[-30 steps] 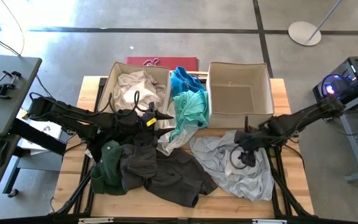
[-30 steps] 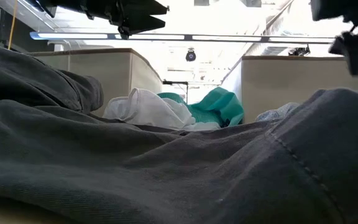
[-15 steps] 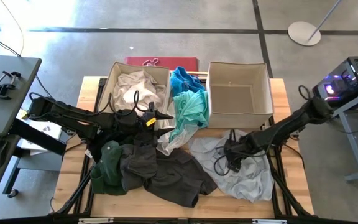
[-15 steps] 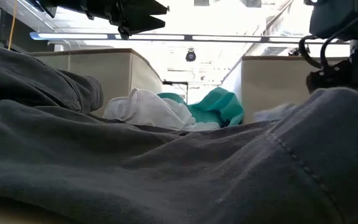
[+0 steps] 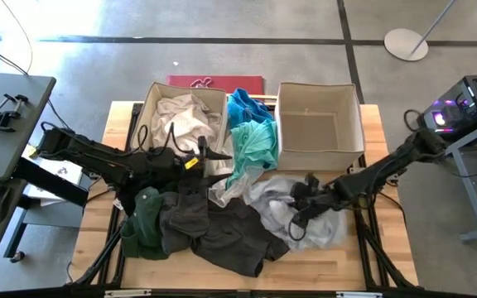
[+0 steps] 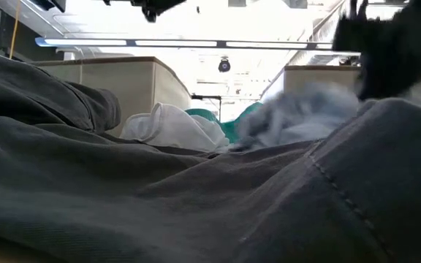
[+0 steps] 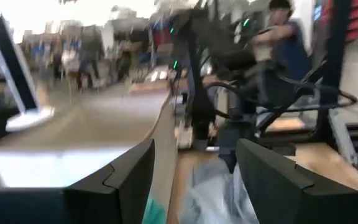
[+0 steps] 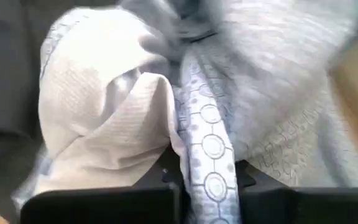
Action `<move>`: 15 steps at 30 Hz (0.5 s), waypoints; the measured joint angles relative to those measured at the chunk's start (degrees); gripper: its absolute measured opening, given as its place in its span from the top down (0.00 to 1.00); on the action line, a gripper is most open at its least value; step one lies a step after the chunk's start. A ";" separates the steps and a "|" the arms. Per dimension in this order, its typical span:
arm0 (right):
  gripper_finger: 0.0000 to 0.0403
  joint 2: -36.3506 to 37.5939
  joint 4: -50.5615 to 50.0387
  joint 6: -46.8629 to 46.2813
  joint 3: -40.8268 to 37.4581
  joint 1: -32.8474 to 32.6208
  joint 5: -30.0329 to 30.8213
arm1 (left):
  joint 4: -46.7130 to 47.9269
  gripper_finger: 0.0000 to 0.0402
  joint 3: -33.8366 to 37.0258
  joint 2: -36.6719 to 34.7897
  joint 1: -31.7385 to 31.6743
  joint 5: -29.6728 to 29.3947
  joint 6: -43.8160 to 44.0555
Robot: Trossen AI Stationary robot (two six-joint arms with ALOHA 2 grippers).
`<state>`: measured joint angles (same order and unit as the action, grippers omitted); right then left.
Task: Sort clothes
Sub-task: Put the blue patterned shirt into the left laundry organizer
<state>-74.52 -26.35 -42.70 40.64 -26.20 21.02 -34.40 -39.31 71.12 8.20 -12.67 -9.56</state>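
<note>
The clothes lie in a heap on the wooden table. They include a charcoal garment (image 5: pixel 222 232), a dark green one (image 5: pixel 146 219), a teal one (image 5: pixel 251 145), a bright blue one (image 5: pixel 243 103) and a bunched pale grey patterned one (image 5: pixel 276 203). My right gripper (image 5: pixel 298 205) is down on the pale grey garment (image 8: pixel 272 93) and shut on it. It shows as a dark blur (image 6: pixel 386 51) in the low view. My left gripper (image 5: pixel 215 155) hovers open at the front of the left bin, with nothing between its fingers (image 7: pixel 194 180). My right gripper pinches a raised fold of the pale grey garment (image 8: pixel 207 171) between its two fingers. It comes slanting down from the table's right side. The cloth is gathered into a ridge at the fingers. The rest lies bunched on the table and on the charcoal garment.
Two beige fabric bins stand at the back. The left bin (image 5: pixel 149 103) holds white and cream cloth (image 5: pixel 180 116). The right bin (image 5: pixel 361 124) shows its bare floor. A white garment (image 6: pixel 170 124) lies between them. A person shows beyond the table (image 7: pixel 284 37).
My right gripper has come down and toward the table's left onto the pale grey garment, and has shut on a fold of it. The garment was spread flat before. It is now bunched up, with its right part drawn in toward the gripper.
</note>
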 joint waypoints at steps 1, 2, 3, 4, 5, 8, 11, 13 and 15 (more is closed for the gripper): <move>0.91 1.31 -0.96 0.60 0.98 -0.49 2.05 | -2.32 0.46 0.00 0.41 0.64 0.39 -1.72; 0.91 2.72 -1.54 1.75 2.08 -1.13 4.04 | -4.08 0.46 -0.02 0.95 1.50 0.50 -3.96; 0.91 4.12 -1.57 3.41 3.34 -1.80 6.42 | -6.15 0.46 -0.02 1.71 2.45 0.51 -6.57; 0.92 5.54 -1.17 5.24 4.84 -2.37 9.00 | -8.33 0.46 -0.04 2.77 3.29 0.47 -9.26; 0.93 6.95 -0.65 7.33 6.36 -2.84 11.39 | -10.57 0.46 -0.18 3.94 3.99 0.31 -11.55; 0.97 9.55 -0.78 14.78 10.67 -3.25 16.16 | -16.52 0.46 -1.84 7.72 5.14 0.59 -14.97; 0.98 10.43 -0.74 21.15 14.60 -2.87 18.66 | -17.97 0.46 -5.05 11.23 5.27 3.99 -13.69; 0.97 10.44 -0.33 23.74 16.17 -2.16 19.03 | -17.80 0.46 -7.42 13.75 5.20 7.47 -11.13; 0.97 10.26 -0.38 24.86 16.32 -1.06 18.71 | -17.67 0.46 -10.06 16.18 4.99 10.74 -8.13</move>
<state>-64.26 -26.73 -17.84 56.97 -27.26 39.73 -52.07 -49.37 87.31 13.19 -1.93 -17.69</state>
